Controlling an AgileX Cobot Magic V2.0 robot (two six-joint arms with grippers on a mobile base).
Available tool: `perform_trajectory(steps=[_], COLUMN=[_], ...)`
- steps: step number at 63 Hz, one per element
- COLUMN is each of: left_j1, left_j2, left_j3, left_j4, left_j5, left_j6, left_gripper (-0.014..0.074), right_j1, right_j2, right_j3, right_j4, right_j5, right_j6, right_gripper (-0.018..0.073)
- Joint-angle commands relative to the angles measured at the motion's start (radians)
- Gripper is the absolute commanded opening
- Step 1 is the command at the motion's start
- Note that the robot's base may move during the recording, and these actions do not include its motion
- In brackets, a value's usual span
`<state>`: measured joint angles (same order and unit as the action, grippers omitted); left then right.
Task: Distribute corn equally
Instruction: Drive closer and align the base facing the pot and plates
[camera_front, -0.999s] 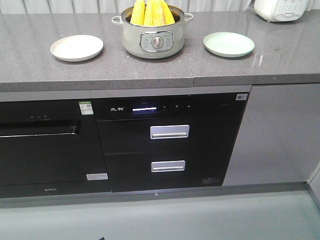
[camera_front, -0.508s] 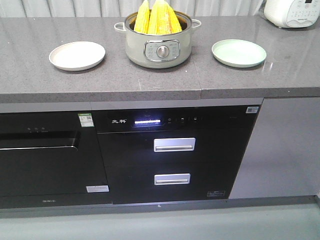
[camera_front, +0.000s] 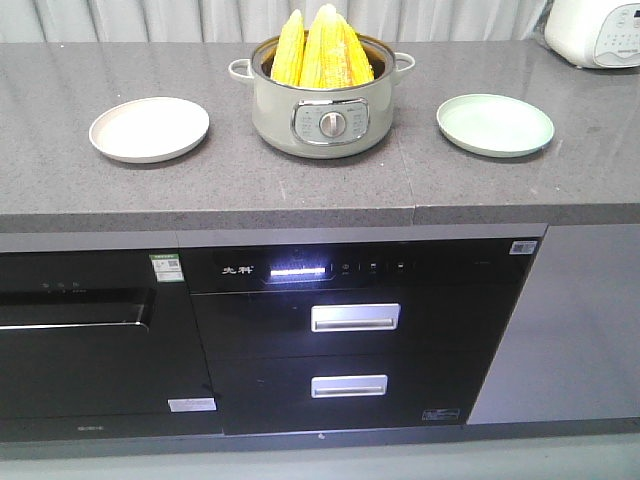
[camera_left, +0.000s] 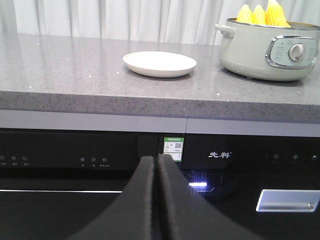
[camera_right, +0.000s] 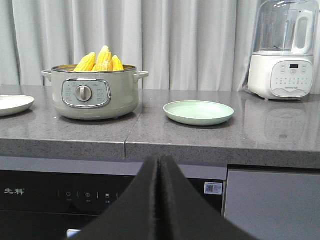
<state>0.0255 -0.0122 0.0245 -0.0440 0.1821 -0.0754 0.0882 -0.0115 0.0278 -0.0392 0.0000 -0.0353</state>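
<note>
Several yellow corn cobs (camera_front: 320, 48) stand upright in a pale green pot (camera_front: 322, 115) at the middle of the grey counter; the corn (camera_left: 264, 14) and pot (camera_left: 267, 50) also show in the left wrist view, and the corn (camera_right: 100, 61) in the right wrist view. A cream plate (camera_front: 149, 128) lies left of the pot and a mint plate (camera_front: 495, 124) lies right of it. My left gripper (camera_left: 156, 159) is shut and empty, low in front of the cabinets. My right gripper (camera_right: 159, 160) is shut and empty, below the counter edge. Neither gripper shows in the front view.
A white appliance (camera_right: 284, 52) stands at the counter's back right, before a grey curtain (camera_right: 190, 40). Below the counter (camera_front: 300, 190) are a black oven (camera_front: 85, 340) and a black unit with two drawer handles (camera_front: 354, 317).
The front view has shifted: counter, pot and plates sit lower in the frame and look nearer. Pot, corn and plates keep their places on the counter.
</note>
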Motion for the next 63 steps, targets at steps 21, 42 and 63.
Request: perform_trajectory(steps=[21,42,63], left_j1=[0.000,0.000,0.000], left_j2=[-0.014,-0.014,-0.014], left_j3=[-0.023,-0.023,-0.023], left_j4=[-0.008,-0.008,-0.008], left_j5=[-0.071,-0.071,-0.071], left_j6=[-0.003,-0.003,-0.003], left_gripper=[-0.0006,-0.0006,-0.0006], right_j1=[-0.008,-0.008,-0.008], right_j2=[-0.008,-0.008,-0.008], right_j3=[0.019,0.019,0.019], right_j4=[-0.008,-0.008,-0.008], right_j5=[-0.082,-0.082,-0.082], right_j6=[-0.007,-0.007,-0.007], right_gripper=[-0.0005,-0.0005,-0.0005])
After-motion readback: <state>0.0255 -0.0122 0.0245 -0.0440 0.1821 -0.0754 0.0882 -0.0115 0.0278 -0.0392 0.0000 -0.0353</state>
